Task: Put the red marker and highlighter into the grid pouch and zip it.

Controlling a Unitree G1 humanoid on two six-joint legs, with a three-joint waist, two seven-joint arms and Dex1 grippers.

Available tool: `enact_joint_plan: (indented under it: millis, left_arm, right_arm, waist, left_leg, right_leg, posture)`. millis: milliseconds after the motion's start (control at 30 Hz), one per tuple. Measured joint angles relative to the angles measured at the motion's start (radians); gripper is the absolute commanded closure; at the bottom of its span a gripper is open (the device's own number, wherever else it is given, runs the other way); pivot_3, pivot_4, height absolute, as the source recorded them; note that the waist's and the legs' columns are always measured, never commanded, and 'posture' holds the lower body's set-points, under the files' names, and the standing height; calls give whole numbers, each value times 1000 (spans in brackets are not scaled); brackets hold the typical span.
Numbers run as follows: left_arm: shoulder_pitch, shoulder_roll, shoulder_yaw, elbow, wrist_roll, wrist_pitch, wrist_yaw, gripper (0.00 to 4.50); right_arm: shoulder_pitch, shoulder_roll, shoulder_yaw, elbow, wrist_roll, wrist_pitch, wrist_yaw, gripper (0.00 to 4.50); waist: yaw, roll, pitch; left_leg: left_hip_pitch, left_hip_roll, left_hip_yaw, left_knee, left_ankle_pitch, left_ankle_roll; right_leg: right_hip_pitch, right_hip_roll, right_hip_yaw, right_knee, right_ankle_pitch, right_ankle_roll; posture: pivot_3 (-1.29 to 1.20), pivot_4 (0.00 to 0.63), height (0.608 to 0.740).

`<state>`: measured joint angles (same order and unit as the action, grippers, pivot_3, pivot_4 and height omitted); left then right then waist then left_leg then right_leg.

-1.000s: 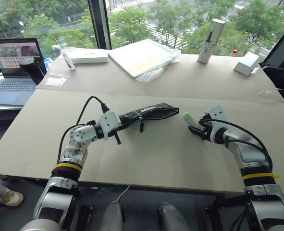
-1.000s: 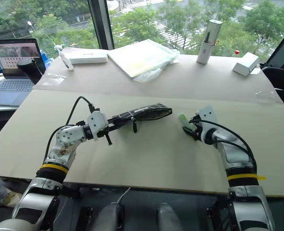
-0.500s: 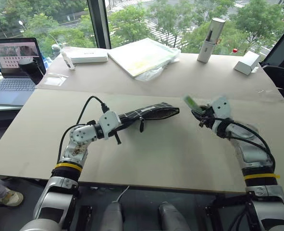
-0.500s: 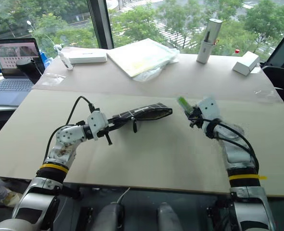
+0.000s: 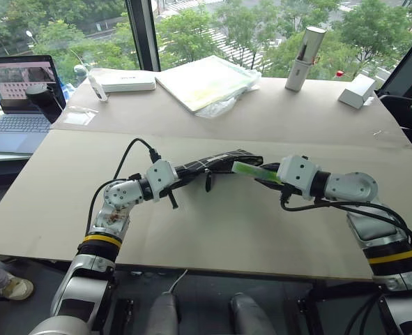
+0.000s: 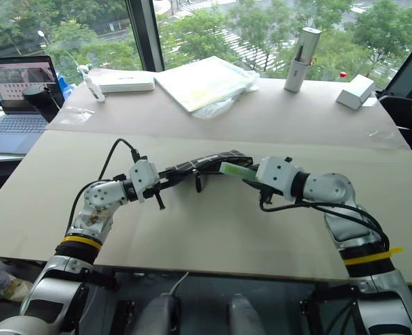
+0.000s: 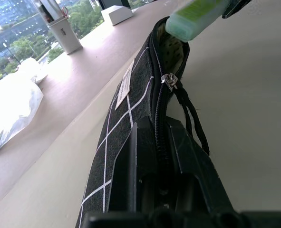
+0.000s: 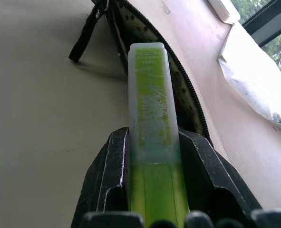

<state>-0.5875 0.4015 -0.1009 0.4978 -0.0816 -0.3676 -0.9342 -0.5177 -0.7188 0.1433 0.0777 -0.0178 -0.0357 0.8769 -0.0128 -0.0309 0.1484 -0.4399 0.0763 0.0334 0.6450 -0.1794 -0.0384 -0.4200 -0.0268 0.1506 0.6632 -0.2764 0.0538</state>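
Observation:
The grid pouch (image 5: 212,165) is black with thin white lines and is held on edge over the table, zipper side up. My left gripper (image 5: 176,179) is shut on its near end. The zipper is open at the far end, and the pull strap (image 7: 171,81) hangs beside the mouth. My right gripper (image 8: 154,137) is shut on the pale green highlighter (image 5: 251,171). It holds the highlighter level, with the free end at the open mouth of the pouch (image 8: 190,104). The red marker is hidden.
At the back of the table lie a plastic-wrapped pad (image 5: 206,80), a flat white box (image 5: 129,82), a white cylinder (image 5: 303,59) and a small white box (image 5: 359,91). A laptop (image 5: 21,84) and a black cup (image 5: 45,101) stand far left. Windows close off the back.
My right gripper has lifted and swung left with the highlighter, rolling it level and bringing its end to the pouch mouth. The left gripper and pouch have stayed put.

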Motion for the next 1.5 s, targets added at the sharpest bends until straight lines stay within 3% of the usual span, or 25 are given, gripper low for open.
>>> enact_joint_plan:
  millis: [333, 600, 900, 933, 1000, 1133, 1300, 1433, 1500]
  left_arm:
    - [0, 5, 0, 1, 0, 0, -7, 4500]
    - [-6, 11, 0, 18, 1, 0, -20, 4500]
    - [-4, 24, 2, 19, 1, 0, -21, 4500]
    - [-4, 24, 1, 19, 1, 1, -21, 4500]
    - [-4, 23, 1, 15, 1, 1, -21, 4500]
    - [-4, 23, 1, 10, 1, 1, -19, 4500]
    - [-4, 20, 1, 7, 0, 1, -17, 4500]
    - [-3, 15, -1, 4, 0, 1, -18, 4500]
    - [-2, 21, 1, 7, 0, 0, -19, 4500]
  right_arm:
    - [-109, 22, 70, 169, -90, -100, 14, 3431]
    - [-301, 173, 239, 325, -239, -247, 23, 3431]
    - [-380, 255, 276, 465, -321, -334, -32, 3431]
    - [-380, 258, 275, 470, -320, -334, -34, 2425]
    - [-380, 261, 275, 482, -321, -334, -36, 1913]
    - [-381, 242, 264, 512, -327, -334, -75, 1913]
    - [-354, 174, 130, 468, -172, -256, -3, 1913]
    - [-175, 77, -23, 176, 164, 79, 198, 1913]
    - [-65, 20, -42, 51, 276, 208, 286, 1913]
  waist:
    - [-1, 0, 0]
    - [-9, 0, 0]
    - [-1, 0, 0]
    - [-2, 0, 0]
    - [-3, 0, 0]
    - [-1, 0, 0]
    - [0, 0, 0]
    - [7, 0, 0]
    - [8, 0, 0]
  left_leg:
    - [0, 0, 0, 0, 0, 0]
    - [0, 0, 0, -1, 0, 0]
    - [0, 0, 0, 0, 0, 0]
    - [0, 0, 0, 0, 0, 0]
    - [0, 0, 0, 0, 0, 0]
    - [0, 0, 0, 0, 0, 0]
    - [0, 0, 0, 0, 0, 0]
    - [0, 0, -1, -1, 0, 0]
    - [0, 0, -2, 0, 0, 0]
  right_leg:
    - [0, 0, 0, 0, 0, 0]
    - [-1, 0, 0, 0, 0, 0]
    - [-1, 0, 0, 1, 0, 0]
    - [-1, 0, 0, 1, 0, 0]
    - [-1, 0, 0, 1, 0, -1]
    - [-1, 0, 0, 1, 0, 0]
    - [0, 0, 0, 1, 0, 0]
    - [2, 0, -1, 0, 0, 0]
    - [2, 0, -1, -1, 0, 0]
  posture:
    - [0, 150, 736]
    - [0, 150, 736]
    - [0, 150, 736]
    - [0, 150, 736]
    - [0, 150, 736]
    - [0, 150, 736]
    - [0, 150, 736]
    - [0, 150, 736]
    - [0, 150, 736]
